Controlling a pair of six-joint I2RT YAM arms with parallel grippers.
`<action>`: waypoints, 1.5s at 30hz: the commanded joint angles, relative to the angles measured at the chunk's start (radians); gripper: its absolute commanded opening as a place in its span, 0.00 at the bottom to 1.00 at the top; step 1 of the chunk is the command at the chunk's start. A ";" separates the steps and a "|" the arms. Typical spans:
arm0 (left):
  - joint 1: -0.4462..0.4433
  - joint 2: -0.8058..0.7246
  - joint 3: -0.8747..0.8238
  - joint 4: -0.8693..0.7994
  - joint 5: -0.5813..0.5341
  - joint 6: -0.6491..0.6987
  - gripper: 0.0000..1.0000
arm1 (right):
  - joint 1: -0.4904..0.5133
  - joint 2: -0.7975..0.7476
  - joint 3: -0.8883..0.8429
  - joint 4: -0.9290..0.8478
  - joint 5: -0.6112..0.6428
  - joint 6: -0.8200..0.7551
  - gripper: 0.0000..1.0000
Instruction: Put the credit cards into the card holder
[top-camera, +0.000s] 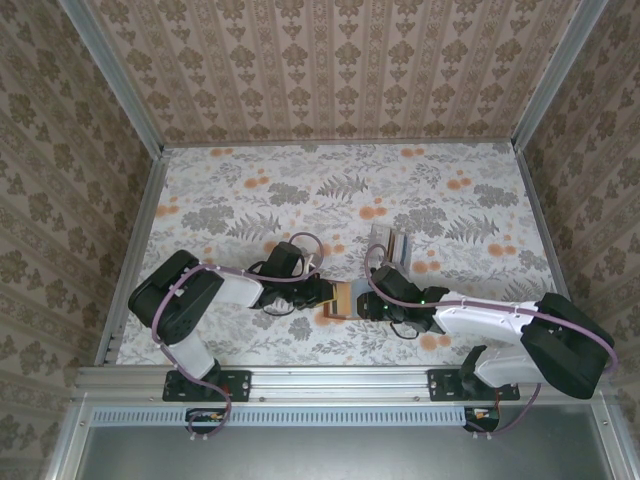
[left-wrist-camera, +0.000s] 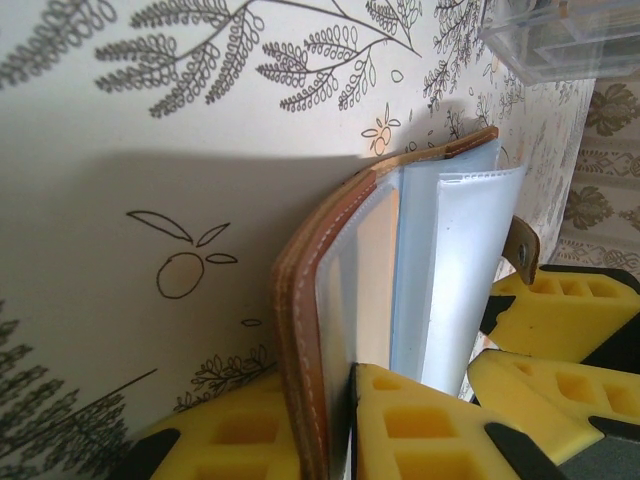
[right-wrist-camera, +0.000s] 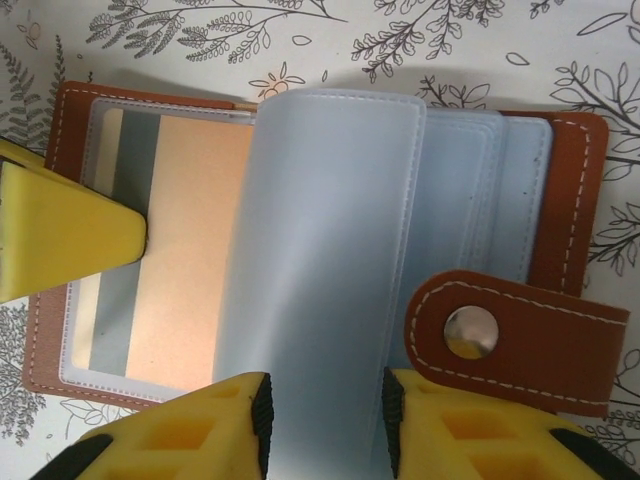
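Left gripper (left-wrist-camera: 320, 405) is closed on the card holder (left-wrist-camera: 300, 290), its yellow fingers (left-wrist-camera: 225, 440) pinching the reddish-brown cover's stitched edge from both sides. From above, this gripper (top-camera: 322, 293) reaches in from the left and meets the card holder (top-camera: 342, 300) near the front middle of the floral table (top-camera: 300, 180).

Right gripper (right-wrist-camera: 322, 405) comes from the opposite side. One of the holder's translucent plastic sleeves (right-wrist-camera: 320, 230) rises between its parted yellow fingers (right-wrist-camera: 180, 440), not gripped yet, bent upward away from the other sleeves. From above, the right gripper (top-camera: 372, 303) sits just right of the holder, with the two grippers almost facing each other.

The card holder (right-wrist-camera: 575, 200) lies open on the table. A tan credit card (right-wrist-camera: 190, 250) sits inside the clear pocket on the left cover, with a grey stripe down its left part. A finger of the left gripper (right-wrist-camera: 60, 235) presses on that side. A brown strap with a metal snap (right-wrist-camera: 470, 332) lies across the lower right corner.

A clear plastic box (top-camera: 390, 243) stands on the table just behind the grippers; its contents are too small to make out. Its corner appears near the left wrist (left-wrist-camera: 560, 40).
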 joint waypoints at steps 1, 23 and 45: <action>-0.010 0.024 -0.003 -0.029 -0.017 0.004 0.15 | -0.001 0.009 0.015 0.024 -0.019 0.001 0.36; -0.011 0.028 0.010 -0.031 -0.015 0.005 0.15 | -0.002 0.035 -0.010 0.148 -0.065 0.025 0.45; 0.086 -0.167 -0.105 0.021 -0.038 -0.026 0.66 | -0.001 0.186 0.004 0.445 -0.247 0.075 0.52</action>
